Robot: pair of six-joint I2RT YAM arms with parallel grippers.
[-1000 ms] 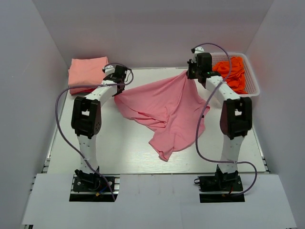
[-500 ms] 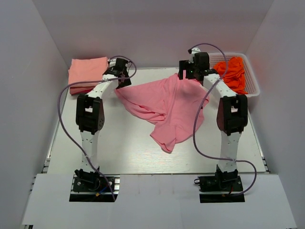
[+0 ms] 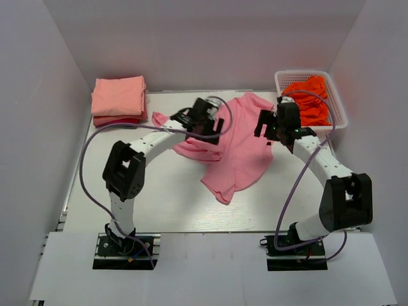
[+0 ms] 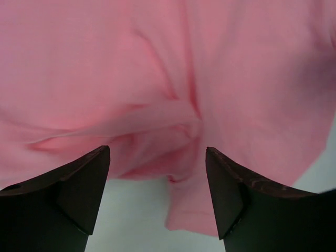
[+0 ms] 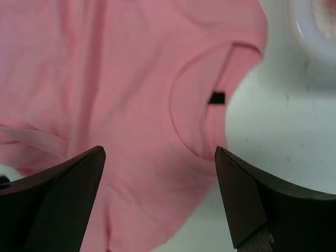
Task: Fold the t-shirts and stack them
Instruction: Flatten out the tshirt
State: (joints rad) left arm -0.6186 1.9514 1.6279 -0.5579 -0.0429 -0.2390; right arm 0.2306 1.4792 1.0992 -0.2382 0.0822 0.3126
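A rose-pink t-shirt [image 3: 237, 150] lies crumpled on the table's middle, its collar [image 5: 202, 105] with a black label toward the back right. My left gripper [image 3: 206, 122] hovers open over the shirt's rumpled left part [image 4: 157, 126], nothing between its fingers [image 4: 84, 184]. My right gripper [image 3: 275, 125] stands open above the shirt's right edge near the collar, jaws wide apart and empty. Folded salmon-peach t-shirts [image 3: 118, 97] are stacked at the back left. Orange-red t-shirts [image 3: 311, 95] fill the basket.
The white lattice basket [image 3: 303, 72] stands at the back right, close to my right arm. White walls close in the table on three sides. Bare tabletop [image 3: 159, 197] shows in front of the shirt.
Both grippers have opened and let go of the pink shirt, which has dropped onto the table. The left arm has swung in toward the shirt's middle and risen a little, and the right gripper has moved toward the table's front.
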